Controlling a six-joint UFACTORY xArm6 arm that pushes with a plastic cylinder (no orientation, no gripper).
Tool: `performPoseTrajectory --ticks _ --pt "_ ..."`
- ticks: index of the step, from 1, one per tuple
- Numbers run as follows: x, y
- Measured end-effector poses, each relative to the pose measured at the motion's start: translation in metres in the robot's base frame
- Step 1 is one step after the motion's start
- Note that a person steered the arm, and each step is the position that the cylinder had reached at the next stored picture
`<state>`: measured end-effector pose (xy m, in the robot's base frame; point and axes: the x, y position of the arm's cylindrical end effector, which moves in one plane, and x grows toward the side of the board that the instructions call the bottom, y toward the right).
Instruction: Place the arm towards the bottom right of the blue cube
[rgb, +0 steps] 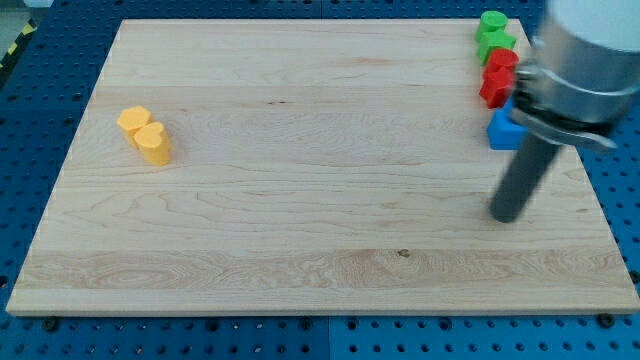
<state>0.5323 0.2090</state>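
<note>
Near the right edge of the wooden board (300, 200), my tip (506, 217) rests on the surface as a bare dark rod, with nothing clamped on it and no block touching it. It sits below the blue cube (503, 131), towards the view's bottom and about level with the cube's middle, with a clear strip of board between them. The arm's housing (585, 60) overlaps the cube's right side, so that edge cannot be confirmed.

At the top right corner, four blocks stand in a tight column above the blue cube: a green cylinder (491, 22) at the top edge, a second green block (497, 45), possibly star-shaped, then two red blocks (497, 77) whose shapes are unclear.

Towards the left edge, well apart from the rest, a yellow hexagonal block (133, 120) and a yellow heart-shaped block (153, 142) sit touching.
</note>
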Motion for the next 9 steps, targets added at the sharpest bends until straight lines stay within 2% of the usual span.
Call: performPoseTrajectory --ticks 1,9 --pt "0.004 0.026" --pt "0.004 0.037"
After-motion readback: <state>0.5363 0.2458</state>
